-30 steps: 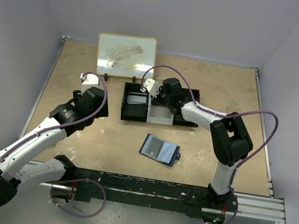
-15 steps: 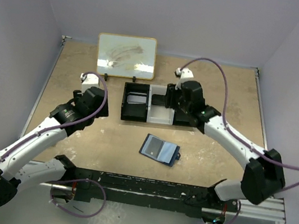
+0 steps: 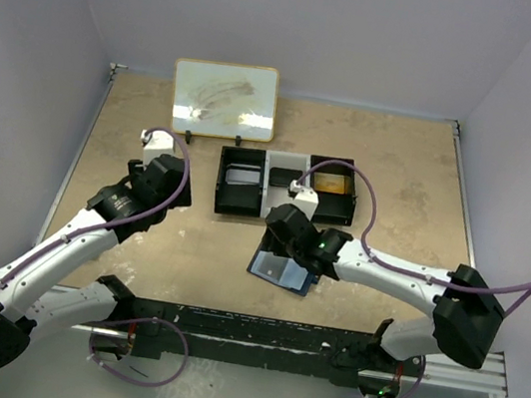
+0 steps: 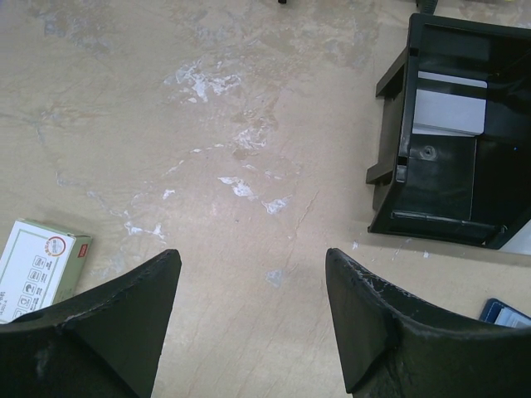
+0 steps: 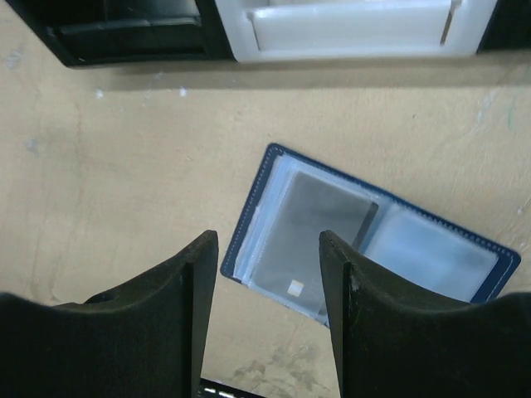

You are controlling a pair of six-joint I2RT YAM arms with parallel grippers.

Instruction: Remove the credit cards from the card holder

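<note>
Framing card holder point(image 5: 375, 236) edge, right jaws apart

- The card holder point(image 3: 279, 271) is partly covered by the right arm point(image 3: 385, 271) from above.
- The small box point(image 4: 37, 264) is cut off by the left wrist view's edge; its print cannot be read.

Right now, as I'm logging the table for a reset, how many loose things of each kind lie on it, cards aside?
Card holder: 1
Tray: 1
Whiteboard: 1
Small box: 1
Total: 4
</note>
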